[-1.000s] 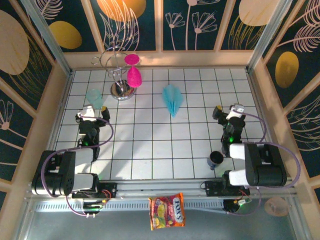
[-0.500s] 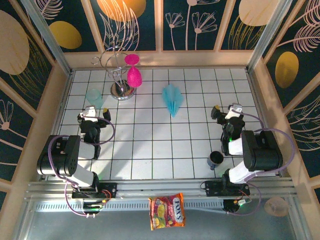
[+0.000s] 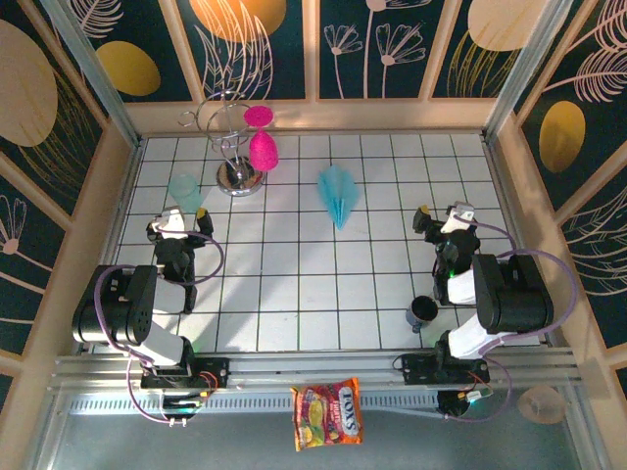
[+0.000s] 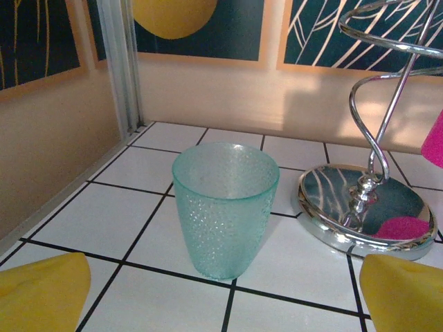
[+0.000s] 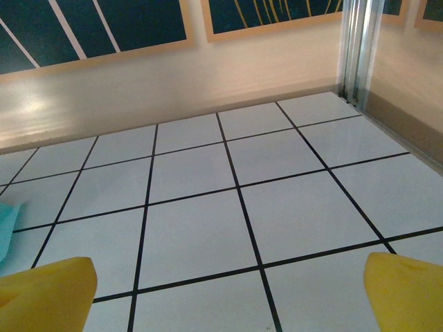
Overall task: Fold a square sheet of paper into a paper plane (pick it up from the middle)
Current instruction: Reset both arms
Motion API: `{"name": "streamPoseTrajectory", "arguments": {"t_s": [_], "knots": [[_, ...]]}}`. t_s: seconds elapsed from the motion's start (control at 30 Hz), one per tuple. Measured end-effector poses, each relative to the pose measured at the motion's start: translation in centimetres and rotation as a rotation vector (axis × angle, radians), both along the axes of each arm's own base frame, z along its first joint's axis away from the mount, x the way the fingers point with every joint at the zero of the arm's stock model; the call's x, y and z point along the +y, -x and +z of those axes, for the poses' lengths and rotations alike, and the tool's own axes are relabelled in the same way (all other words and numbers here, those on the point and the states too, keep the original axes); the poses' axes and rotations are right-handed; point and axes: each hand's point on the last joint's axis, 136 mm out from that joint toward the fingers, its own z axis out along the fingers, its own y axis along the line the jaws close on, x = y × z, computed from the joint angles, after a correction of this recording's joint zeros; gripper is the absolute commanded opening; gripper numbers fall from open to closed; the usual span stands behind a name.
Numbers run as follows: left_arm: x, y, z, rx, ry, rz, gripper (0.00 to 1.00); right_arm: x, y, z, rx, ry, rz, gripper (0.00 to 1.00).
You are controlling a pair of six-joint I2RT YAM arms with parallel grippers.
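L claw is spread wide w/ nothing in it. Its yellow pads frame the teal cup, upright just ahead, not touching. That claw sits near the left edge of the bench. The chrome stand & pink goblet are past the cup to its right.

R claw is equally wide & empty near the right edge, w/ bare tiles ahead to the far-right corner. A dark cup stands by the R arm at the near edge.

The paper plane lies flat mid-bench, nearer the far edge, nose twd you, well apart from both claws. You've got open tiles all round it.

Vs 1 s ago: both arms' rear links have folded up. Claws & plane have barely shifted.
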Motion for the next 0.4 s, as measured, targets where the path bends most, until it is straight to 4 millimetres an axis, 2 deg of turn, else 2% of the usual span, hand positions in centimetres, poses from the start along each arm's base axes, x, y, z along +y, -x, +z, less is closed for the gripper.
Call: {"name": "streamPoseTrajectory", "arguments": {"t_s": [0.4], "knots": [[0.06,-0.35,0.08,0.005,0.000,0.004,0.99,0.06,0.00,0.05,-0.002,0.000,0.003,0.99]]}}
